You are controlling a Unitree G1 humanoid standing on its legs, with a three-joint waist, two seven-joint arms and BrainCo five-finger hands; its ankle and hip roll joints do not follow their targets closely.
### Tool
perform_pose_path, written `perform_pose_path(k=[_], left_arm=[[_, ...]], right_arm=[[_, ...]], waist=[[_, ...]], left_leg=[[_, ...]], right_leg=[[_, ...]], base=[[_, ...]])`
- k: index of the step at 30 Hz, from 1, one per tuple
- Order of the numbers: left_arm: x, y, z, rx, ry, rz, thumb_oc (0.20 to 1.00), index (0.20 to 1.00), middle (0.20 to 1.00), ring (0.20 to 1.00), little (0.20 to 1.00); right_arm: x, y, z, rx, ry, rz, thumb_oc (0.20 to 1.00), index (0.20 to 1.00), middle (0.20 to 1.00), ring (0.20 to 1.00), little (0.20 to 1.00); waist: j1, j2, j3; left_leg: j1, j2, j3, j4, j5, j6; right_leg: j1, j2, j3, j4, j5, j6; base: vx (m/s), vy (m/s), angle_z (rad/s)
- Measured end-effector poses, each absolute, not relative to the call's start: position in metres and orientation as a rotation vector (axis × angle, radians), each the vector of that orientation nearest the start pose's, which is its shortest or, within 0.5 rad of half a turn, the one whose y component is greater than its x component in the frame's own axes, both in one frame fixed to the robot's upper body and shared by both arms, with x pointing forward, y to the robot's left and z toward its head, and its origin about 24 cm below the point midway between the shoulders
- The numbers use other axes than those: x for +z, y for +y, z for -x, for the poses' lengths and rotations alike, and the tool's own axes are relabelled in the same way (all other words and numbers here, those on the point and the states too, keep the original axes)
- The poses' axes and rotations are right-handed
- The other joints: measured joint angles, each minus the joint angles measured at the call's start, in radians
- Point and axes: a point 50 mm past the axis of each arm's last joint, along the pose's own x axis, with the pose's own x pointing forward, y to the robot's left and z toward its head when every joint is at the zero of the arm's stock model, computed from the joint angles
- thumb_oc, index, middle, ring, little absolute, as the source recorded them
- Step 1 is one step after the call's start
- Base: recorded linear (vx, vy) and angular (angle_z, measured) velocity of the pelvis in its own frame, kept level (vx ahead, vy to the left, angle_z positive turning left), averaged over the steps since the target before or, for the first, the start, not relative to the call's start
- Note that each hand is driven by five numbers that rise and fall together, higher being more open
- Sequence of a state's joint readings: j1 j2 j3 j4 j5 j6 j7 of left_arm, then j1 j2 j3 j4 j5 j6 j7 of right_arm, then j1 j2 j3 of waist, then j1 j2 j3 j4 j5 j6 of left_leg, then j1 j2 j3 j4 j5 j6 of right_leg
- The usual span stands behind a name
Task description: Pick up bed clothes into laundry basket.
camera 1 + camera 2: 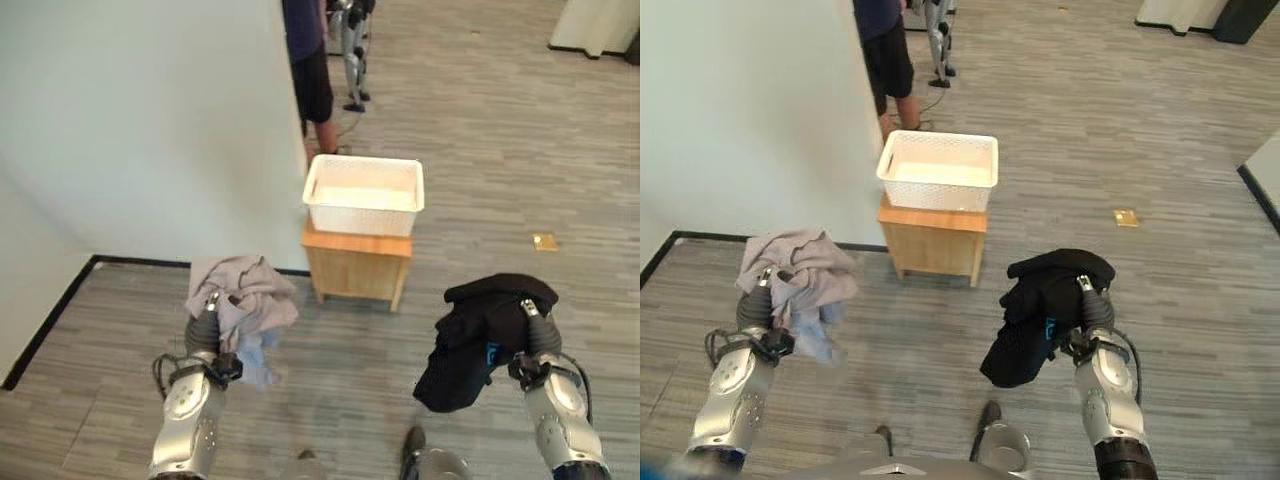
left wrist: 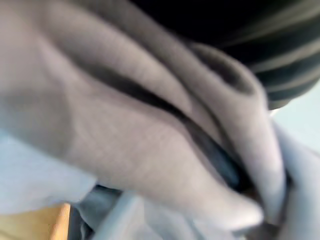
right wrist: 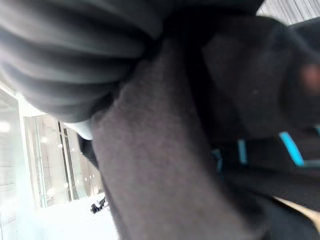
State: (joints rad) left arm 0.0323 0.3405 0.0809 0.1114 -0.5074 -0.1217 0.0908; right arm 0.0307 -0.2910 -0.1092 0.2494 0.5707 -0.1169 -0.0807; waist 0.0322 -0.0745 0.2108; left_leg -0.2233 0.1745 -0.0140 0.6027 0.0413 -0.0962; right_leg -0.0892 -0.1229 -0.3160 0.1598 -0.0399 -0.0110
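Fingers: nearly closed on both sides, both hands are buried in cloth. Left hand (image 1: pixel 212 308) is under a grey garment (image 1: pixel 240 290) with a pale blue piece hanging beneath it; right hand (image 1: pixel 1087 300) is under a black garment (image 1: pixel 1045 310) with small blue marks, which droops well below the wrist. Both loads are off the floor, and the fingers are closed on the fabric; the wrist views give folds of fabric pressed against the lens, nothing more. Landmark: white laundry basket (image 1: pixel 363 195), sitting on a small wooden stand (image 1: pixel 357 265) against the corner of a white wall (image 1: pixel 140 120). Basket looks empty from here. Grey garment is on the near left of the basket, close to the stand's front corner; black garment is on the near right, further from it. Basket is raised on the stand, presumably so the drop needs no bending, and the arms hold the clothes up and apart so neither drags nor tangles. A person's legs (image 1: pixel 315 90) show behind the basket, by the wall edge. Judgement: carry phase, clothes not yet in; next needs a step toward the basket, then both hands over its rim. Risk: the black garment's long tail snagging on the rim.
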Motion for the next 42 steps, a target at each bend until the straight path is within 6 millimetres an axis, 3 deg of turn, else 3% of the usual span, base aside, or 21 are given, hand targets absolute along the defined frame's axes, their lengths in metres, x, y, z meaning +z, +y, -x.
perform_pose_path(k=[1,4,6,8,11,15,16,17,18,19,20,22,23,24,26,28,31,34,37,39,42], left_arm=[[0.04,0.249,-0.241,0.227,-0.011,0.157,0.2,0.2,0.2,0.2,0.2],[0.042,0.239,-0.248,0.183,-0.024,0.173,0.2,0.2,0.2,0.2,0.2],[0.044,0.231,-0.252,0.151,-0.03,0.184,0.2,0.2,0.2,0.2,0.2],[0.039,0.228,-0.251,0.14,-0.011,0.208,0.2,0.2,0.2,0.2,0.2],[0.033,0.225,-0.249,0.141,0.012,0.227,0.2,0.2,0.2,0.2,0.2],[0.029,0.227,-0.244,0.153,0.028,0.226,0.2,0.2,0.2,0.2,0.2],[0.028,0.228,-0.243,0.16,0.031,0.223,0.2,0.2,0.2,0.2,0.2],[0.03,0.228,-0.243,0.158,0.026,0.221,0.2,0.2,0.2,0.2,0.2],[0.032,0.228,-0.245,0.154,0.016,0.22,0.2,0.2,0.2,0.2,0.2],[0.035,0.227,-0.247,0.156,0.006,0.223,0.2,0.2,0.2,0.2,0.2],[0.035,0.227,-0.248,0.158,0.004,0.224,0.2,0.2,0.2,0.2,0.2],[0.037,0.226,-0.251,0.153,-0.002,0.221,0.2,0.2,0.2,0.2,0.2],[0.04,0.226,-0.252,0.147,-0.011,0.218,0.2,0.2,0.2,0.2,0.2],[0.043,0.228,-0.252,0.149,-0.026,0.211,0.2,0.2,0.2,0.2,0.2],[0.045,0.233,-0.252,0.163,-0.033,0.202,0.2,0.2,0.2,0.2,0.2],[0.046,0.238,-0.251,0.186,-0.04,0.204,0.2,0.2,0.2,0.2,0.2],[0.039,0.248,-0.241,0.219,-0.01,0.186,0.2,0.2,0.2,0.2,0.2],[0.026,0.249,-0.229,0.257,0.033,0.216,0.2,0.2,0.2,0.2,0.2],[0.016,0.238,-0.225,0.226,0.076,0.237,0.2,0.2,0.2,0.2,0.2],[0.017,0.23,-0.227,0.18,0.074,0.238,0.2,0.2,0.2,0.2,0.2],[0.015,0.232,-0.225,0.167,0.088,0.242,0.2,0.2,0.2,0.2,0.2]], right_arm=[[0.008,-0.254,-0.234,-0.308,0.104,-0.268,0.2,0.2,0.2,0.2,0.2],[0.018,-0.261,-0.233,-0.336,0.044,-0.291,0.2,0.2,0.2,0.2,0.2],[0.021,-0.265,-0.233,-0.348,0.031,-0.295,0.2,0.2,0.2,0.2,0.2],[0.018,-0.263,-0.233,-0.336,0.046,-0.292,0.2,0.2,0.2,0.2,0.2],[0.018,-0.258,-0.235,-0.29,0.063,-0.26,0.2,0.2,0.2,0.2,0.2],[0.022,-0.248,-0.242,-0.228,0.059,-0.226,0.2,0.2,0.2,0.2,0.2],[0.026,-0.241,-0.248,-0.201,0.044,-0.232,0.2,0.2,0.2,0.2,0.2],[0.028,-0.236,-0.25,-0.185,0.033,-0.242,0.2,0.2,0.2,0.2,0.2],[0.033,-0.234,-0.251,-0.174,0.014,-0.245,0.2,0.2,0.2,0.2,0.2],[0.039,-0.23,-0.256,-0.157,-0.015,-0.251,0.2,0.2,0.2,0.2,0.2],[0.042,-0.227,-0.259,-0.15,-0.024,-0.257,0.2,0.2,0.2,0.2,0.2],[0.042,-0.223,-0.256,-0.136,-0.029,-0.227,0.2,0.2,0.2,0.2,0.2],[0.04,-0.223,-0.255,-0.14,-0.022,-0.227,0.2,0.2,0.2,0.2,0.2],[0.042,-0.223,-0.255,-0.138,-0.03,-0.225,0.2,0.2,0.2,0.2,0.2],[0.044,-0.223,-0.257,-0.135,-0.037,-0.226,0.2,0.2,0.2,0.2,0.2],[0.044,-0.23,-0.255,-0.168,-0.036,-0.221,0.2,0.2,0.2,0.2,0.2],[0.039,-0.235,-0.25,-0.186,-0.015,-0.221,0.2,0.2,0.2,0.2,0.2],[0.043,-0.241,-0.252,-0.201,-0.029,-0.21,0.2,0.2,0.2,0.2,0.2],[0.058,-0.258,-0.258,-0.197,-0.05,-0.1,0.2,0.2,0.2,0.2,0.2],[0.081,-0.277,-0.265,-0.2,-0.092,0.013,0.2,0.2,0.2,0.2,0.2],[0.109,-0.294,-0.288,-0.207,-0.129,0.123,0.2,0.2,0.2,0.2,0.2]], waist=[[0.03,-0.017,-0.001],[0.017,-0.014,0.001],[0.025,-0.006,0.011],[0.036,0.018,0.012],[0.059,0.062,0.007],[0.086,0.103,-0.008],[0.098,0.095,-0.013],[0.105,0.071,-0.027],[0.108,0.062,-0.026],[0.107,0.067,-0.022],[0.11,0.074,-0.022],[0.059,0.084,-0.018],[0.035,0.082,-0.018],[0.027,0.09,-0.018],[0.023,0.089,-0.022],[0.022,0.081,-0.026],[0.061,0.059,-0.041],[0.085,0.032,-0.063],[0.097,0.013,-0.058],[0.098,0.026,-0.069],[0.113,-0.008,-0.069]], left_leg=[[-0.005,-0.001,-0.024,0.04,0.044,0.001],[-0.037,-0.044,0.012,-0.028,0.012,-0.035],[-0.035,-0.062,0.083,-0.221,0.02,-0.026],[-0.016,-0.079,0.089,-0.392,0.026,-0.026],[0.017,-0.12,0.035,-0.624,0.042,-0.016],[0.083,-0.121,0.082,-0.632,0.053,-0.001],[0.115,-0.135,0.088,-0.625,0.111,0.055],[0.126,-0.164,0.098,-0.627,0.094,0.088],[0.134,-0.179,0.106,-0.628,0.097,0.11],[0.162,-0.197,0.113,-0.638,0.062,0.128],[0.179,-0.195,0.118,-0.644,0.08,0.143],[0.248,-0.237,0.048,-0.648,0.039,0.18],[0.274,-0.247,0.019,-0.657,0.037,0.182],[0.29,-0.251,-0.003,-0.664,0.004,0.17],[0.297,-0.255,-0.01,-0.668,0.005,0.173],[0.315,-0.266,-0.062,-0.662,-0.026,0.157],[0.371,-0.271,-0.063,-0.689,-0.029,0.16],[0.388,-0.281,-0.059,-0.687,-0.04,0.142],[0.325,-0.276,-0.055,-0.573,-0.092,0.091],[0.313,-0.225,-0.049,-0.643,-0.061,0.095],[0.313,-0.217,-0.049,-0.661,-0.043,0.111]], right_leg=[[0.03,0.007,0.003,-0.027,0.02,-0.021],[0.09,0.02,0.007,-0.09,0.0,-0.048],[0.123,0.025,-0.004,-0.141,0.014,-0.056],[0.164,0.042,-0.013,-0.176,0.017,-0.052],[0.236,0.089,-0.004,-0.259,0.025,-0.034],[0.309,0.121,0.025,-0.261,-0.021,0.017],[0.34,0.104,0.046,-0.259,-0.043,0.043],[0.339,0.074,0.052,-0.243,-0.058,0.067],[0.335,0.052,0.051,-0.216,-0.079,0.085],[0.3,0.02,0.057,-0.1,-0.103,0.117],[0.248,-0.012,0.053,0.035,-0.144,0.129],[0.084,-0.075,0.131,0.486,-0.158,0.137],[0.049,-0.084,0.161,0.526,-0.174,0.14],[-0.023,-0.093,0.188,0.482,-0.178,0.139],[-0.034,-0.118,0.149,0.283,-0.158,0.142],[-0.009,-0.12,0.133,-0.03,-0.057,0.168],[0.029,-0.1,0.118,-0.063,0.053,0.167],[0.147,-0.064,0.105,-0.249,0.174,0.129],[0.172,-0.065,0.098,-0.261,0.186,0.117],[0.167,-0.033,0.095,-0.261,0.174,0.119],[0.168,-0.02,0.093,-0.262,0.163,0.119]], base=[[0.27,-0.21,-0.77],[0.37,-0.105,-0.09],[0.31,0.008,-0.01],[0.43,0.033,-0.08],[0.36,0.019,-0.12],[0.37,0.095,-0.22],[0.34,0.165,-0.47],[0.33,0.197,-0.27],[0.27,0.247,-0.08],[0.25,0.221,-0.14],[0.25,0.18,-0.1],[0.27,0.048,0.67],[0.29,-0.086,0.99],[0.26,-0.169,0.62],[0.25,-0.199,0.44],[0.18,-0.126,0.79],[0.15,-0.112,0.43],[0.11,-0.088,0.17],[0.04,-0.062,0.15],[0.02,-0.046,0.13],[-0.01,-0.031,0.02]])
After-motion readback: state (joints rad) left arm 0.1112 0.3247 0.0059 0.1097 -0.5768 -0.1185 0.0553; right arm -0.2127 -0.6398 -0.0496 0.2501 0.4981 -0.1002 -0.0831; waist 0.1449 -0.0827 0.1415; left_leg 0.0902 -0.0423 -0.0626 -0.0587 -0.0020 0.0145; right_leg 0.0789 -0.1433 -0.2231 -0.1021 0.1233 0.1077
